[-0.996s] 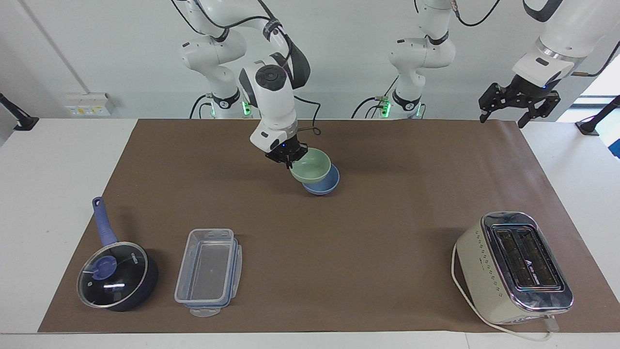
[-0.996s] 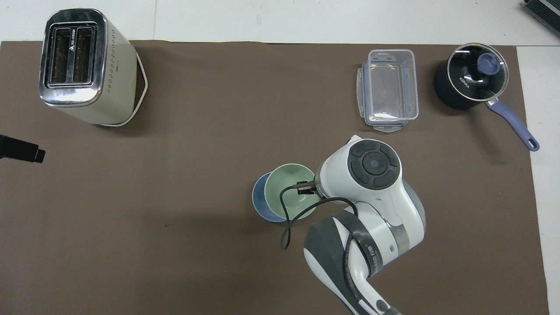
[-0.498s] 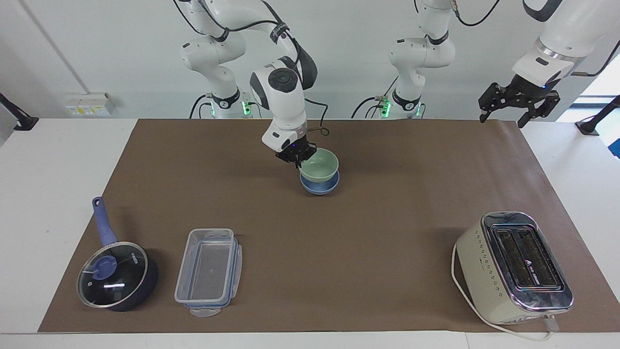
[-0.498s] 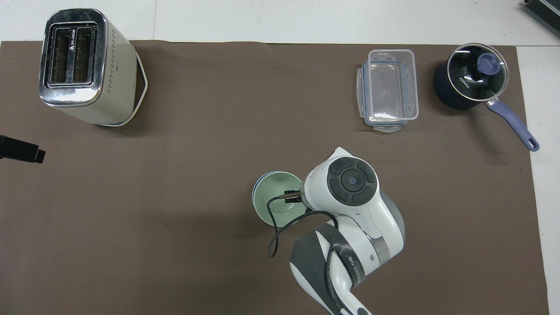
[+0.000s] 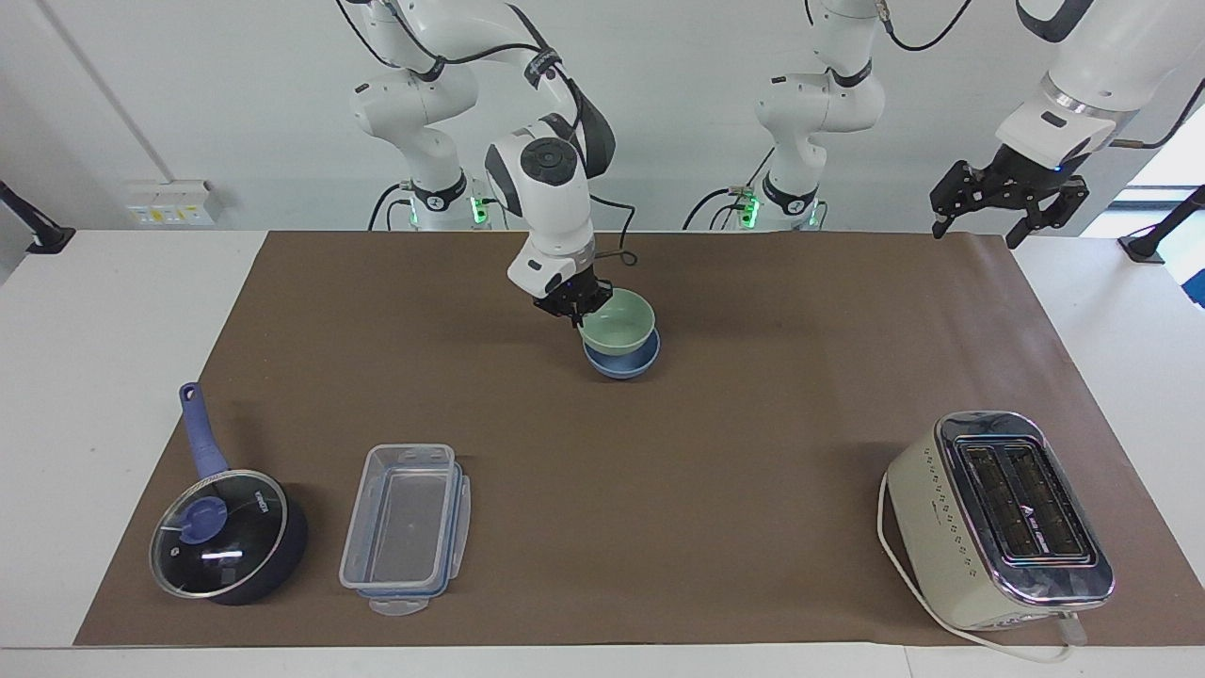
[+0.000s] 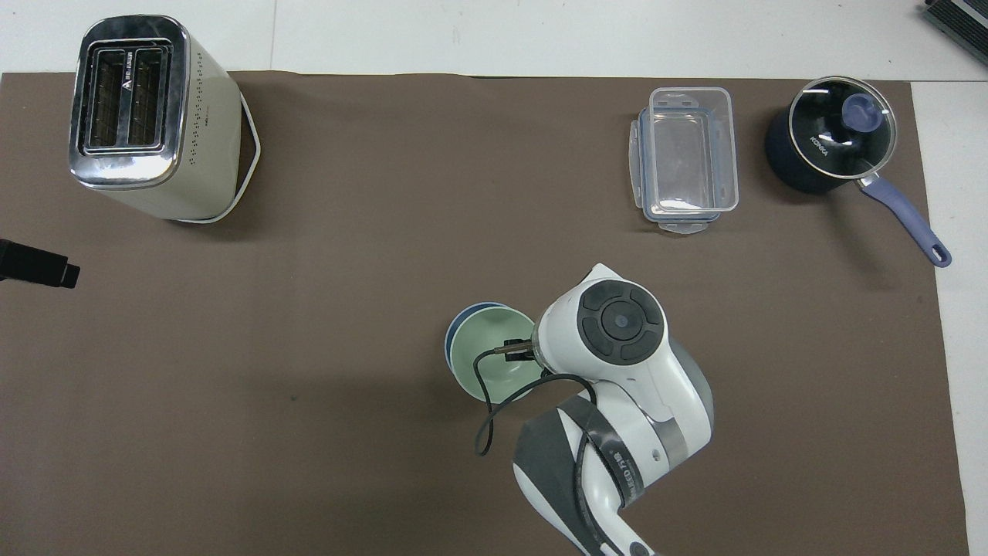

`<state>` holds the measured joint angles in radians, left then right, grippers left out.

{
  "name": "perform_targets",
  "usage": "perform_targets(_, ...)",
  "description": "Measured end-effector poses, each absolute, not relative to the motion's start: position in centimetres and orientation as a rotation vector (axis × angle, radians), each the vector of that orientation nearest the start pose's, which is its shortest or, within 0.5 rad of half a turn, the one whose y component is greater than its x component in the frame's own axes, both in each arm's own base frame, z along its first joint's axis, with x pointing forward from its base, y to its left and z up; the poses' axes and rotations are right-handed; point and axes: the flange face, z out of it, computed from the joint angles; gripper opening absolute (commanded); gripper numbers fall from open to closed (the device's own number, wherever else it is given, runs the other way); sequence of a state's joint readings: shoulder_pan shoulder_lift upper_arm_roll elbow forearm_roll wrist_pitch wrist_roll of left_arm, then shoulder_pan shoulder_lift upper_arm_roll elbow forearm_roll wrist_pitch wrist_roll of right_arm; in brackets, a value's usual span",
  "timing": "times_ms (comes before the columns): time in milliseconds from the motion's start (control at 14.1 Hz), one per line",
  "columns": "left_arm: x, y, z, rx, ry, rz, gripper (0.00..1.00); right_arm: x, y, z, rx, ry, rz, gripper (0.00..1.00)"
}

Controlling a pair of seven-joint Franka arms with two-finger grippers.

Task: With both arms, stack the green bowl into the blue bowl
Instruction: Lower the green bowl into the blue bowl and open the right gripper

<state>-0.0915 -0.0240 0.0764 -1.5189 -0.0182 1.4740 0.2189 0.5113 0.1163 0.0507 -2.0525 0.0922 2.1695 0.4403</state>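
Note:
The green bowl point(image 5: 618, 320) point(image 6: 488, 361) is held just above the blue bowl point(image 5: 622, 363) point(image 6: 452, 333), a little tilted. Only a blue rim shows beneath it. The pair stands mid-table, nearer the robots than the other objects. My right gripper point(image 5: 576, 314) is shut on the green bowl's rim, on the side toward the right arm's end. In the overhead view the wrist hides that gripper. My left gripper point(image 5: 977, 232) point(image 6: 38, 264) waits raised and open over the table edge at the left arm's end, holding nothing.
A cream toaster point(image 5: 998, 516) point(image 6: 147, 116) stands far from the robots at the left arm's end. A clear plastic container point(image 5: 407, 527) point(image 6: 687, 158) and a dark blue lidded saucepan point(image 5: 226, 535) point(image 6: 834, 143) lie far from the robots toward the right arm's end.
The right arm swung the green bowl from tilted over the blue bowl's edge to nearly centred and lower above it. In the last half second it barely moved. The left arm stayed still.

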Motion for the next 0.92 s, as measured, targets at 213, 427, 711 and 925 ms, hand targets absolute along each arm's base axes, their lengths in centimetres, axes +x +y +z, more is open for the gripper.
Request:
perform_targets(213, 53.7, -1.0, 65.3, -3.142, 0.372, 0.03, 1.0, 48.1, 30.7, 38.0, -3.064, -0.102, 0.065, 0.0)
perform_targets(427, 53.7, -1.0, 65.3, -3.142, 0.372, 0.03, 1.0, 48.2, 31.0, 37.8, -3.043, -0.082, 0.063, 0.0)
perform_targets(711, 53.7, -1.0, 65.3, -3.142, 0.372, 0.03, 1.0, 48.4, 31.1, 37.5, -3.034, -0.075, 0.05, 0.0)
perform_targets(925, 53.7, -1.0, 65.3, -3.142, 0.372, 0.03, 1.0, 48.4, 31.2, 36.7, -3.037, -0.073, 0.065, 0.03)
